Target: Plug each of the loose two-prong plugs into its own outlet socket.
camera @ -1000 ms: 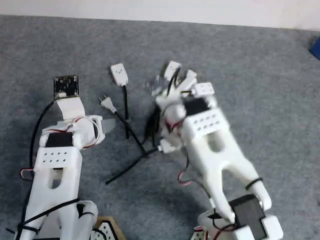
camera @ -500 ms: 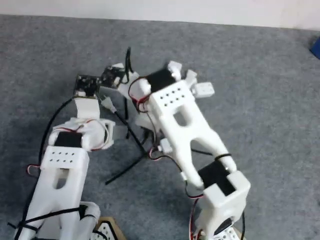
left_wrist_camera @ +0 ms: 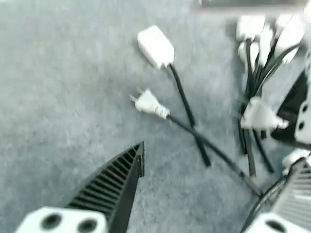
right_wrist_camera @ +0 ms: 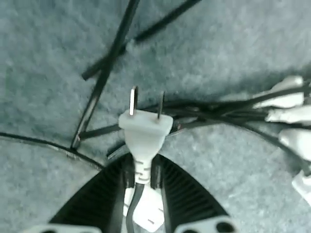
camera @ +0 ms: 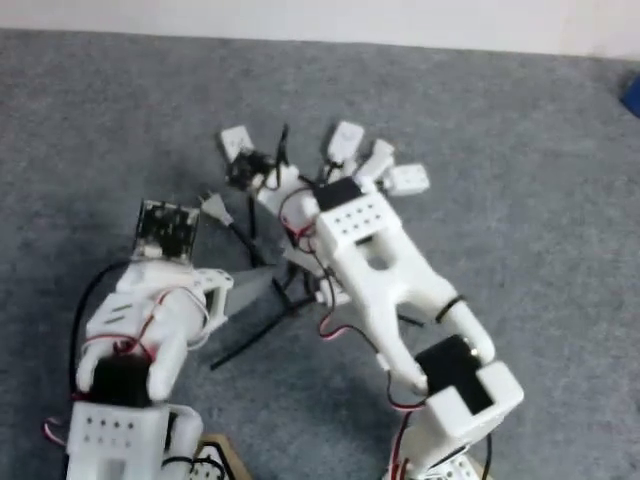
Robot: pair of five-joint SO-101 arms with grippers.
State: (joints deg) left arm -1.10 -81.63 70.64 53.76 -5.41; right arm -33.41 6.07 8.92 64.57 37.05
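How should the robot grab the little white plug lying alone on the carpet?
Grip the loose plug by its thick white body, probably coming straight down from above. It lies flat on the carpet, so its sides are free. Stay behind the two prongs, which must stay bare for the socket, and ahead of the thin black cord.

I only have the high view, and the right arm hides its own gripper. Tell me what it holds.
Observer: The right gripper is shut on a white two-prong plug, gripped at its cord end.
Operator: Give me the prongs' direction.
Observer: Both prongs point straight away from the gripper, bare, over the carpet and black cords.
Operator: Now the left gripper.
Observer: The left gripper is open and empty; a loose plug lies on the carpet beyond it.
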